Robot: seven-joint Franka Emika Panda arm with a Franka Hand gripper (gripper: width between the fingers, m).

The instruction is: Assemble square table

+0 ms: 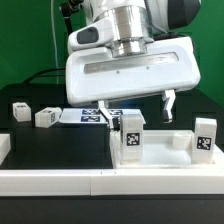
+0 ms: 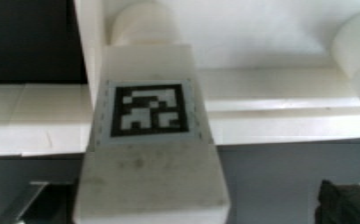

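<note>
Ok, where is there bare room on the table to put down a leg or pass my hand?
Free: the black table patch between the loose leg, the marker board, the white top and the front rail. Crowded: beneath the open hand, where one standing leg sits, with a second leg at the exterior view's right.

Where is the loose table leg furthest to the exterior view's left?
In the exterior view the leg lies on the black table at the far left, beside a second loose leg, left of the marker board.
</note>
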